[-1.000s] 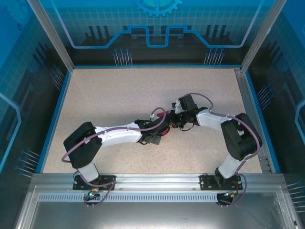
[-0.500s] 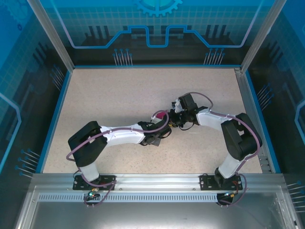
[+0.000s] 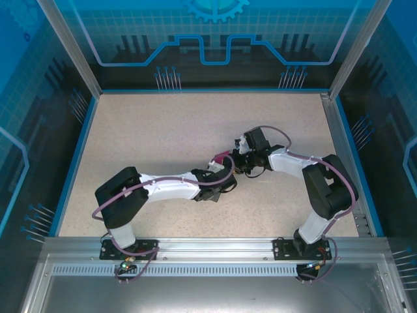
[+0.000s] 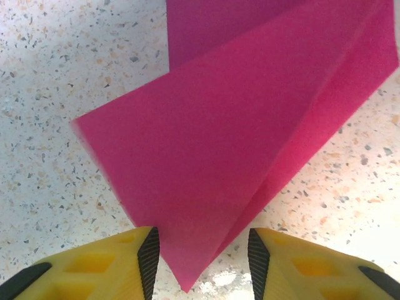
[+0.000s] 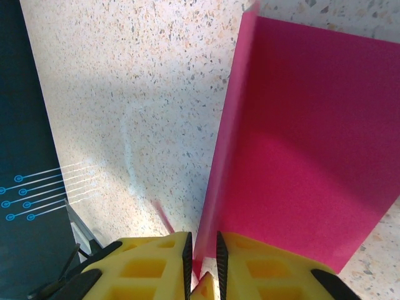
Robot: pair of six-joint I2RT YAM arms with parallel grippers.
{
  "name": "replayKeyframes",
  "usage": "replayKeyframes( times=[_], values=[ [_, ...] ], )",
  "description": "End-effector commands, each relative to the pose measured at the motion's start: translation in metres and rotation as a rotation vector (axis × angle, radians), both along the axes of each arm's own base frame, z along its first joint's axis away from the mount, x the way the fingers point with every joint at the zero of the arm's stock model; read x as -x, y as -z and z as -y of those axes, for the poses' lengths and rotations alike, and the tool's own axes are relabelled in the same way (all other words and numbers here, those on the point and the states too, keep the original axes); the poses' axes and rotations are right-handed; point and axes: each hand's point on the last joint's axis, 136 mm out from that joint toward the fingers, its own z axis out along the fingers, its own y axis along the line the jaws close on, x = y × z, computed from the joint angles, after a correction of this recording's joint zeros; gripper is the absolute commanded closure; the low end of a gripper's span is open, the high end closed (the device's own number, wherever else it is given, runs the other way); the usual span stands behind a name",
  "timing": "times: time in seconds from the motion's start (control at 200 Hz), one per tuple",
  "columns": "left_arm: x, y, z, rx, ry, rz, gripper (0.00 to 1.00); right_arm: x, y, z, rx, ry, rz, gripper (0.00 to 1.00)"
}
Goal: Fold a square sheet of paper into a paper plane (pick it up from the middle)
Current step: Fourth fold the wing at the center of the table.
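Where: square sheet of paper (image 4: 237, 125) sits roughly mid-surface (image 3: 163, 130), a touch right of centre, wedged between the two arms where they meet.

Right end effector (image 5: 202, 257): part open over one edge of the sheet, with a sliver of pink visible between the pads. Not gripping it.

Left end effector (image 4: 201, 256): jaws apart, with a pointed corner of the paper poking down between the pads. Not clamped on anything, as far as can be told.

Paper state: no longer a flat square. Left wrist view shows overlapping layers and a sharp diagonal crease running to that point. Looks partly lifted off the surface, but hard to be sure.

Done so far: probably a first fold or two, judging by the doubled-up flaps.

Left to do: quite a lot, tbh. No narrow dart shape yet and no obvious centre crease with matching wings, so nothing to call a paper plane.

Progress guess: somewhere in the early-to-middle stretch.

Watch out for: thin paper slipping or creasing crooked once held by one edge.
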Motion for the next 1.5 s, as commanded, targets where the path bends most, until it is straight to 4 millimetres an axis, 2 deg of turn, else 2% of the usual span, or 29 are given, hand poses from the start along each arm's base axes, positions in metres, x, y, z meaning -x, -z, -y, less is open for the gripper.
replayKeyframes(
  times=[0.0, 0.17, 0.33, 0.555, 0.84, 1.005, 1.11, 1.496],
  values=[
    [-0.006, -0.021, 0.01, 0.023, 0.012, 0.065, 0.53, -0.004, -0.009, -0.001, -0.021, -0.008, 0.002, 0.79],
    [-0.007, -0.013, 0.01, -0.002, 0.017, 0.054, 0.56, -0.003, -0.009, -0.001, -0.019, -0.005, -0.002, 0.79],
    [-0.007, -0.007, 0.004, -0.039, -0.001, 0.051, 0.67, -0.003, -0.009, -0.001, -0.017, -0.007, 0.0, 0.79],
    [-0.007, -0.005, 0.0, -0.065, -0.01, 0.053, 0.77, -0.002, -0.007, 0.0, -0.013, -0.009, -0.002, 0.79],
    [-0.008, -0.009, 0.005, -0.041, 0.003, 0.055, 0.88, 0.0, -0.003, 0.003, 0.007, -0.01, -0.005, 0.79],
    [-0.008, -0.013, 0.005, -0.021, 0.005, 0.061, 0.86, 0.002, 0.0, 0.005, 0.019, -0.007, -0.012, 0.79],
    [-0.007, -0.015, 0.005, -0.011, 0.006, 0.063, 0.8, 0.002, 0.0, 0.005, 0.02, -0.007, -0.011, 0.79],
    [-0.007, -0.014, 0.004, 0.003, 0.005, 0.056, 0.68, 0.002, 0.001, 0.004, 0.02, -0.011, -0.01, 0.79]
  ],
)
